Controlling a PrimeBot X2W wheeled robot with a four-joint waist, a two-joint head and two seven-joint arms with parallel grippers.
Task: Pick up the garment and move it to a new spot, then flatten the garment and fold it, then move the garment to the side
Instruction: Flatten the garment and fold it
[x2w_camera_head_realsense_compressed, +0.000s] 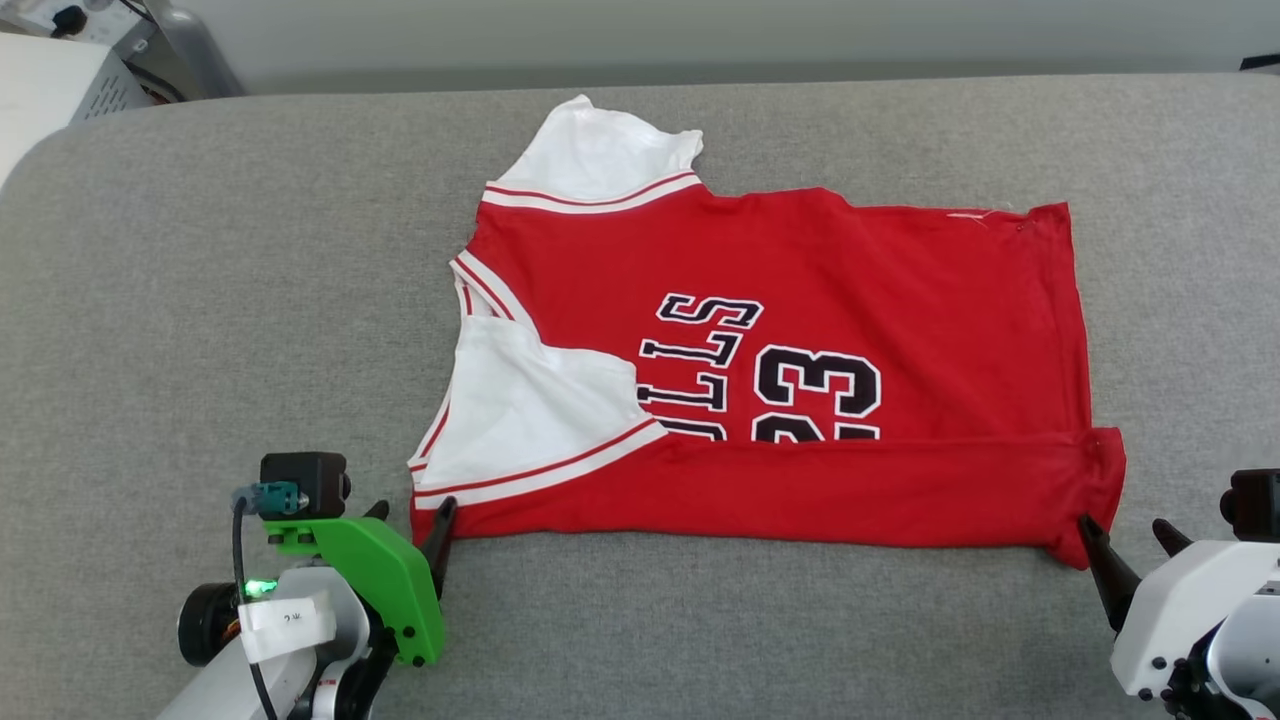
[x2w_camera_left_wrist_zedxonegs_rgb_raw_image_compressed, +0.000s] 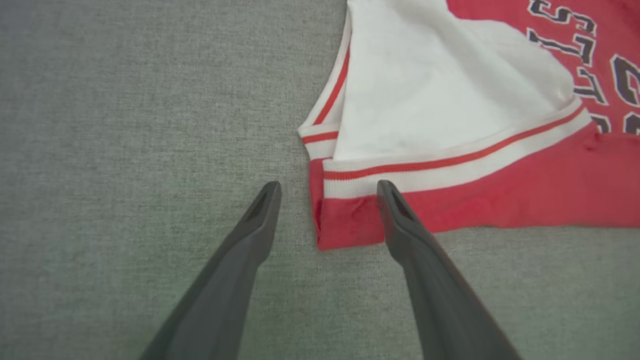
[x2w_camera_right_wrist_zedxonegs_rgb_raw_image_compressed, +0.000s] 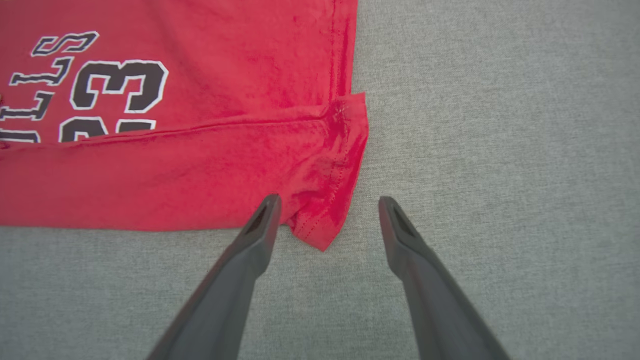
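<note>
- While the grey woven surface (x2w_camera_head_realsense_compressed: 200, 300) is meeting a pale wall (x2w_camera_head_realsense_compressed: 700, 40), the soft red T-shirt (x2w_camera_head_realsense_compressed: 780, 270) is lying flat mid-surface — near edge folded.
- Left gripper (x2w_camera_left_wrist_zedxonegs_rgb_raw_image_compressed: 327, 187) and right gripper (x2w_camera_right_wrist_zedxonegs_rgb_raw_image_compressed: 327, 200) are gaping wide at its near corners.

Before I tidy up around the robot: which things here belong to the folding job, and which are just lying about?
Job: red garment, left pincer, right pincer, grey surface beneath.
Lying about: pale equipment, far left corner.
</note>
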